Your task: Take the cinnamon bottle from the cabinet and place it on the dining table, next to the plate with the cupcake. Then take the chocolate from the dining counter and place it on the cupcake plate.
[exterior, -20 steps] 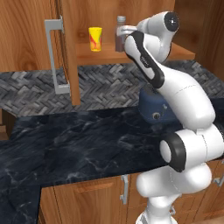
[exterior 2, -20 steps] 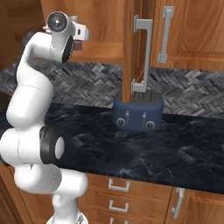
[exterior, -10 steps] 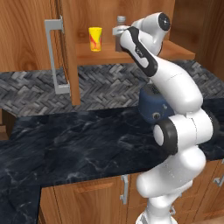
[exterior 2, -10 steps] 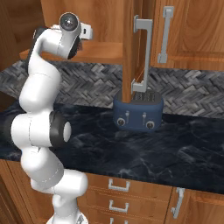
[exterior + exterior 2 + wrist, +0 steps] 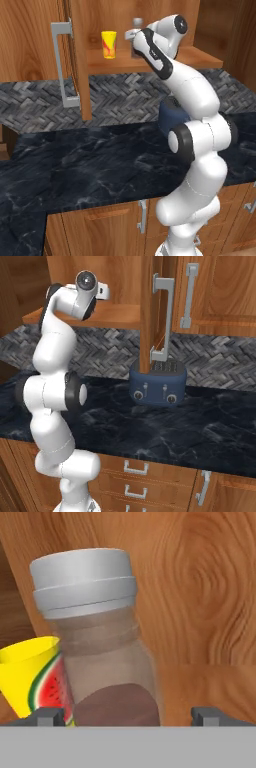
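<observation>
The cinnamon bottle point(image 5: 102, 647), reddish-brown with a grey-white cap, stands upright on the wooden shelf of the open cabinet point(image 5: 150, 60). In the hand view it fills the middle, close in front of my gripper point(image 5: 127, 717). The gripper is open: the bottle's body sits between the two fingertips point(image 5: 47, 716), nearer the left one, with nothing clamped. From the left base view only the bottle's cap point(image 5: 136, 22) shows above my hand, and the gripper point(image 5: 132, 42) is level with the bottle at the shelf's front.
A yellow cup with a watermelon print point(image 5: 108, 44) stands just left of the bottle, about a cup's width away. The open cabinet door with its grey bar handle point(image 5: 62, 65) hangs to the left. A blue toaster point(image 5: 157, 383) sits on the dark marble counter point(image 5: 90, 165) below.
The arm has straightened upward and the hand has pushed in toward the shelf, closer to the bottle. The gripper has stayed open. Bottle and cup have not moved.
</observation>
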{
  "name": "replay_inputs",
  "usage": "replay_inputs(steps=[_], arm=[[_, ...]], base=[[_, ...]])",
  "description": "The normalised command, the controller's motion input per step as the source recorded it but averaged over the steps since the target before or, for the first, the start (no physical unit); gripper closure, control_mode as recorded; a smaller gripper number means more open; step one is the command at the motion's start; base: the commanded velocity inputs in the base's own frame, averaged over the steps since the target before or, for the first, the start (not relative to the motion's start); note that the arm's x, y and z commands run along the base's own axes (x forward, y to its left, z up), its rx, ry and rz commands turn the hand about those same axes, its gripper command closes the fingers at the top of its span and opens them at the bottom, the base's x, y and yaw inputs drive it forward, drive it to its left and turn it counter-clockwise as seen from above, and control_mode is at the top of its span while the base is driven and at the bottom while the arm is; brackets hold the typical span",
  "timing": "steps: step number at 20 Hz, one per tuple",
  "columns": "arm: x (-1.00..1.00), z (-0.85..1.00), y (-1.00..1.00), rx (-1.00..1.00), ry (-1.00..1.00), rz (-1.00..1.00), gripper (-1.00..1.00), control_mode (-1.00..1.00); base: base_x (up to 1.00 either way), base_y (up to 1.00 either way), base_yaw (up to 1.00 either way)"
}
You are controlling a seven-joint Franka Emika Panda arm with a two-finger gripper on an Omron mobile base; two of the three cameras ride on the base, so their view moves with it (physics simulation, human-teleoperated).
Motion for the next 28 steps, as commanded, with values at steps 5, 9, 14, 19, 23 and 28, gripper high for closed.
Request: replay_inputs(steps=[5,9,14,19,23,28], arm=[[0.32,-0.03,0.12,0.00,0.00,0.02,1.00,-1.00],[0.03,0.00,0.06,0.00,0.01,0.01,1.00,-1.00],[-0.60,0.00,0.00,-0.06,-0.06,0.00,1.00,-1.00],[-1.00,-0.09,0.00,-0.08,-0.07,0.00,1.00,-1.00],[-1.00,-0.01,0.00,-0.04,-0.09,0.00,1.00,-1.00],[-1.00,0.00,-0.01,0.00,-0.20,0.00,1.00,-1.00]], base=[[0.00,0.00,0.00],[0.00,0.00,0.00],[0.00,0.00,0.00],[0.00,0.00,0.00],[0.00,0.00,0.00],[0.00,0.00,0.00]])
